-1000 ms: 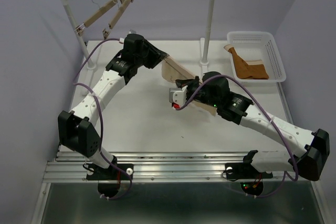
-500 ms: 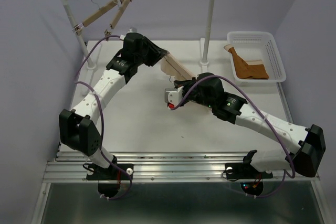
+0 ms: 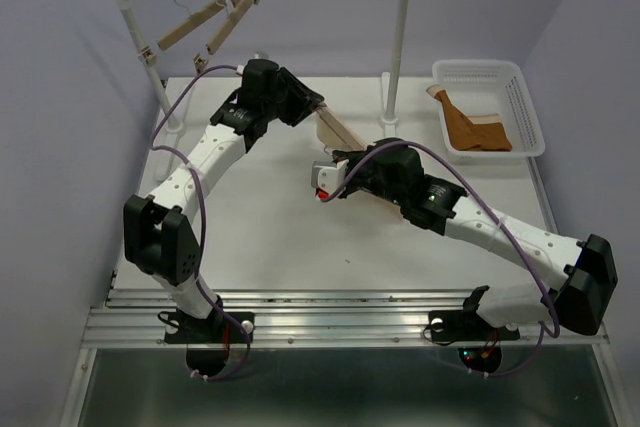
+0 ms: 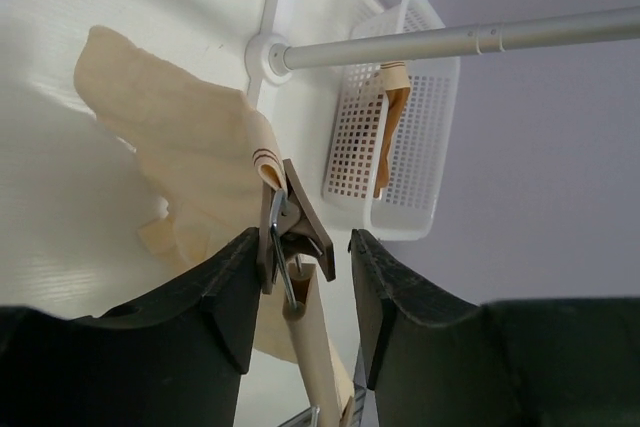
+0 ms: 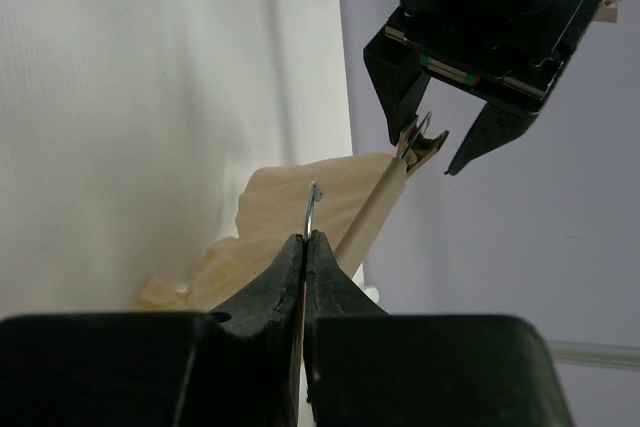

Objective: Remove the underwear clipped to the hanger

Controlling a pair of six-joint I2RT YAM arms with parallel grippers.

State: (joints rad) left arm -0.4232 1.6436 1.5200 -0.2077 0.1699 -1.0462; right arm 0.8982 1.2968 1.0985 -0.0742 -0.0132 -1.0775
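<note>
The left end effector (image 4: pixel 305 247) is part open, and the hanger's end clip (image 4: pixel 290 209) stands between its two fingers. The clip lies close against one finger, perhaps touching it. A clear gap remains to the other finger, so I judge that the end effector has no firm hold of anything. The right end effector (image 5: pixel 305 239) is fully closed on the thin metal hook (image 5: pixel 313 197) and carries the hanger (image 4: pixel 318 337) by it.

The underwear (image 4: pixel 180 137) is clipped at this end. Its banded edge sits in the mouth of the clip, just ahead of the left fingertips. From there the cloth spreads forward and down toward the tabletop (image 3: pixel 260 247), on the side of the finger that the clip is close to. In the right wrist view the cloth goes down from the bar and bunches low, in front of the right end effector. I cannot tell if a second clip holds it there.

The long axis of the hanger runs from the right end effector straight out and upward to the left one. The bar therefore enters the left end effector from the fingertip side, and its clip end comes just at the fingertips. The fingers stand one on each side of the clip, across this axis.

The left arm is the nearer one to the clip, and the right is busy with the hook. I think the next move is a squeeze across the clip to open its mouth. The clip is not centred in the gap, so the first finger to press may push the bar aside.
</note>
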